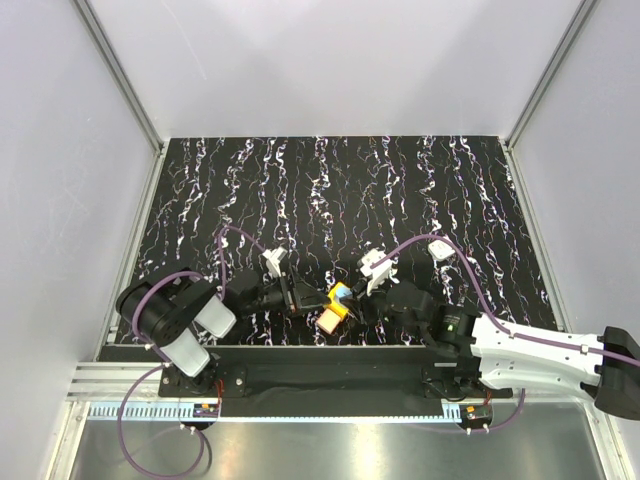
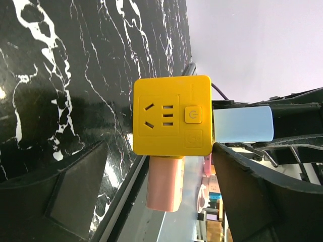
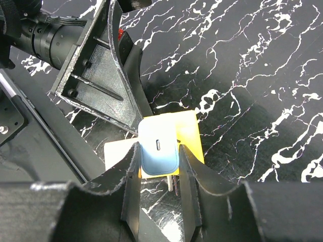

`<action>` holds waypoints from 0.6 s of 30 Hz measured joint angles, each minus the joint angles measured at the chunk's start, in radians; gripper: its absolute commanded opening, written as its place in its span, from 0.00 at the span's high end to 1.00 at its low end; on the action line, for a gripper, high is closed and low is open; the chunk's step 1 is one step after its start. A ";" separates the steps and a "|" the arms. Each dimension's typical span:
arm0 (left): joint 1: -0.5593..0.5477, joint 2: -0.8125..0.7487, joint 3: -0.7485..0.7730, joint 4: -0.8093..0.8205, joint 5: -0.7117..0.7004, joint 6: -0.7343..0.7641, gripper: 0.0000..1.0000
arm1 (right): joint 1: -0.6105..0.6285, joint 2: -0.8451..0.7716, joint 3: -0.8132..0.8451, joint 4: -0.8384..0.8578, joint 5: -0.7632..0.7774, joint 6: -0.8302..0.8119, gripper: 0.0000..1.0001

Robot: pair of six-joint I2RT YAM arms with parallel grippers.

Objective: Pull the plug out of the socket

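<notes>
Right fingers (image 3: 129,174) pinching plug (image 3: 158,150), left fingers (image 2: 75,194) flanking socket (image 2: 169,116)

The small bright-yellow cube-shaped socket (image 2: 171,116) is smooth moulded plastic with a soft satin finish. The pale blue rounded plug (image 3: 158,146) is plastic too, and a touch glossier. On the right gripper (image 3: 158,148) the black fingers (image 3: 202,186) look like matt plastic, rough and scuffed along their edges. The black white-veined marble-pattern tabletop (image 1: 450,200) looks glossy.
</notes>
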 measured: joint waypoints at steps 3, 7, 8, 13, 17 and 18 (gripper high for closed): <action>0.000 0.003 -0.003 0.005 0.002 -0.007 0.14 | 0.000 0.006 0.000 0.002 -0.001 0.000 1.00; 0.000 0.010 -0.002 0.007 0.009 -0.017 0.16 | 0.000 0.014 0.000 0.004 -0.003 0.000 1.00; 0.000 0.013 -0.002 0.007 0.012 -0.019 0.17 | 0.000 0.015 0.000 0.004 -0.003 0.000 1.00; 0.000 0.040 0.002 0.023 0.027 -0.045 0.19 | 0.000 0.018 0.000 0.005 -0.009 -0.001 1.00; -0.006 0.076 0.013 0.027 0.042 -0.074 0.21 | 0.000 0.023 -0.005 0.004 -0.010 -0.003 1.00; -0.008 0.078 0.014 0.027 0.042 -0.076 0.22 | -0.001 0.025 -0.006 0.004 -0.011 -0.003 1.00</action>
